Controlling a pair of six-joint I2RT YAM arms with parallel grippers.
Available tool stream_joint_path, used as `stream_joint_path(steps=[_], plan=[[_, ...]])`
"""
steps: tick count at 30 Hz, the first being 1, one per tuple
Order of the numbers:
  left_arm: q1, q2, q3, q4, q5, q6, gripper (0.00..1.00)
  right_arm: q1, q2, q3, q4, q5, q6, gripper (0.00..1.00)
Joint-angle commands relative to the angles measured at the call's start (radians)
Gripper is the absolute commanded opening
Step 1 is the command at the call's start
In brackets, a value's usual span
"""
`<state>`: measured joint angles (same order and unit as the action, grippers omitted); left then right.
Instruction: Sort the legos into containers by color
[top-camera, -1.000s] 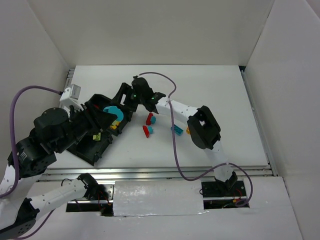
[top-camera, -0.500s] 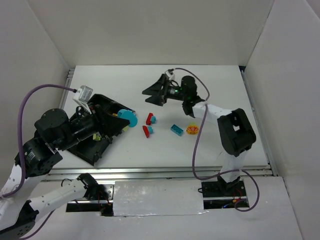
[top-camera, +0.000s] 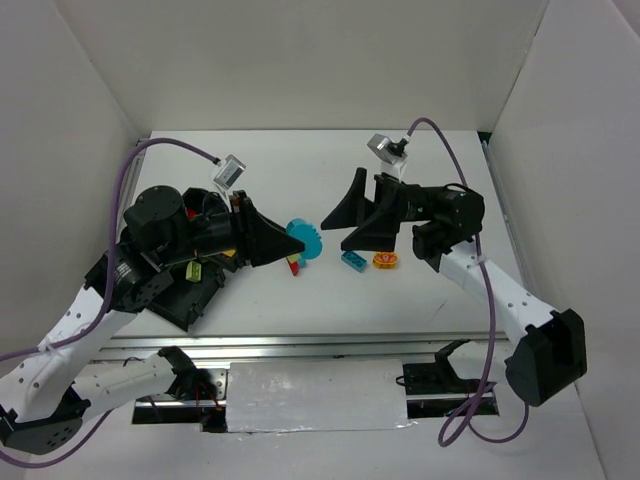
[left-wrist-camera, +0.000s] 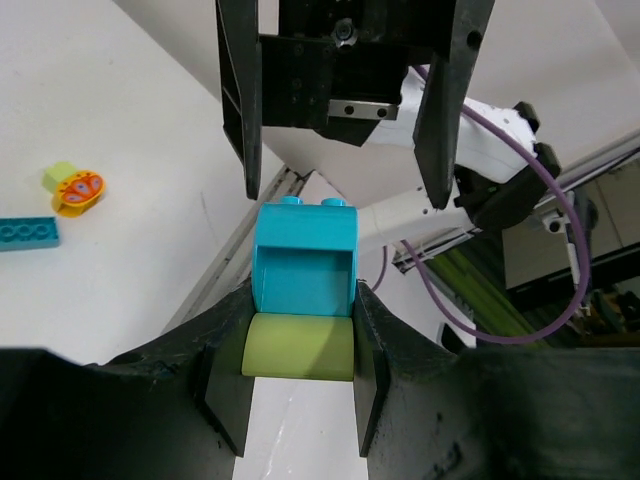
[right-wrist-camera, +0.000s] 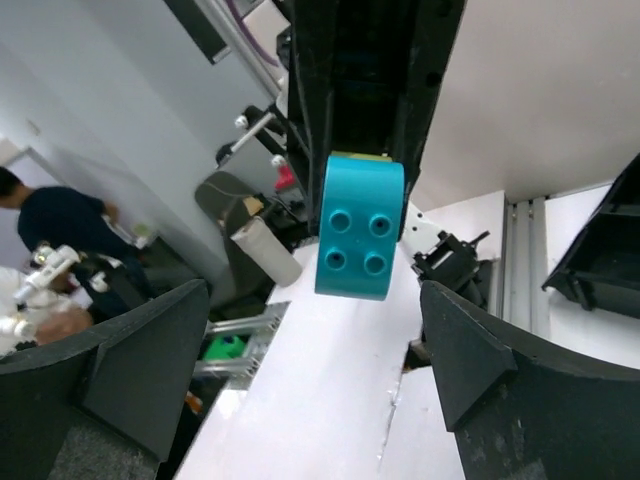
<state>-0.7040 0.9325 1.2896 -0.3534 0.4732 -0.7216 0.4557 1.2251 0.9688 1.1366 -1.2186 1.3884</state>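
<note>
My left gripper (top-camera: 285, 245) is shut on a cyan-blue brick (top-camera: 303, 238) and holds it above the table's middle. In the left wrist view the cyan-blue brick (left-wrist-camera: 305, 260) sits stacked on a lime green piece (left-wrist-camera: 300, 347) between my fingers. My right gripper (top-camera: 345, 218) is open and empty, pointing at that brick from the right with a gap between. In the right wrist view the brick (right-wrist-camera: 360, 228) shows its four studs. The black tray (top-camera: 188, 303) lies at left, mostly hidden under my left arm.
On the table lie a red brick (top-camera: 293, 265), a flat cyan-blue brick (top-camera: 352, 261) and an orange-yellow piece (top-camera: 385, 260). A yellow-green brick (top-camera: 195, 271) shows in the tray. White walls enclose the table on three sides.
My left gripper has carried the cyan-blue brick from the tray rightwards to the table's middle. My right arm has pulled back from the tray to the right and turned to face it.
</note>
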Motion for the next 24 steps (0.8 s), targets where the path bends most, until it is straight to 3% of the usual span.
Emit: stream_joint_path(steps=[1, 3, 4, 6, 7, 13, 24], plan=[[0.005, -0.017, 0.002, 0.151, 0.079, -0.038, 0.0, 0.004, -0.059, 0.002, -0.25, -0.025, -0.167, 0.92], [0.005, -0.011, -0.009, 0.174, 0.094, -0.052, 0.0, 0.027, -0.1, 0.046, -0.442, 0.025, -0.378, 0.91], [0.005, -0.009, -0.012, 0.197, 0.097, -0.064, 0.0, 0.038, -0.114, 0.07, -0.692, 0.062, -0.472, 0.9], [0.005, -0.012, -0.025, 0.226, 0.114, -0.075, 0.0, 0.083, -0.134, 0.147, -0.922, 0.226, -0.701, 0.9], [0.005, -0.012, -0.029, 0.247, 0.119, -0.084, 0.0, 0.098, -0.134, 0.163, -1.04, 0.27, -0.741, 0.9], [0.005, 0.002, -0.05, 0.274, 0.145, -0.098, 0.0, 0.109, -0.111, 0.127, -0.725, 0.157, -0.528, 0.84], [0.005, 0.0, -0.058, 0.255, 0.11, -0.093, 0.0, 0.149, -0.081, 0.079, -0.439, 0.108, -0.296, 0.74]])
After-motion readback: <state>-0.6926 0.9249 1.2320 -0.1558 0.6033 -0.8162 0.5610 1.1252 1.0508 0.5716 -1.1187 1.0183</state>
